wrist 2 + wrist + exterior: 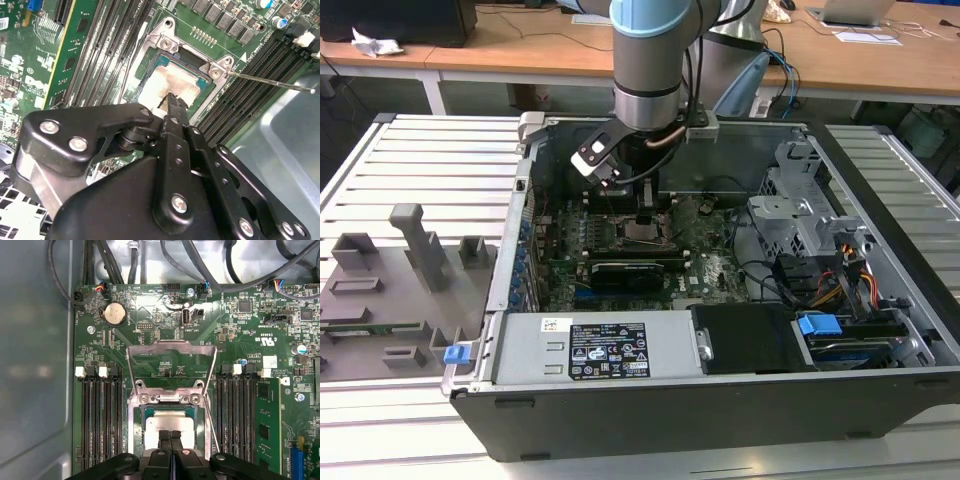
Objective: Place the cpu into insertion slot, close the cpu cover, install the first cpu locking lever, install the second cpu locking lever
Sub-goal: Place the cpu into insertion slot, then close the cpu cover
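In the exterior view the arm (650, 60) reaches down from the upper middle of the frame into an open computer case (720, 400), and its gripper (642, 212) hangs over the cpu socket (646, 233) in the middle of the motherboard (710, 265), just behind a long black card (625, 272). A grey fixture tray (390, 290) lies on the table at the exterior view's left. In the first wrist view the cpu (159, 424) lies flat in the socket, silver face up and smeared with pale residue. The two fingers are pressed together, pinching nothing, with their tips on or just above the cpu's edge nearest the camera; whether they touch it is unclear. The cpu cover (172, 346) stands raised on its hinge on the far side of the cpu, clear of the fingers. In the second wrist view the closed tips meet over the cpu's near edge, and a thin locking lever (270, 82) sticks out sideways from the socket, unlatched.
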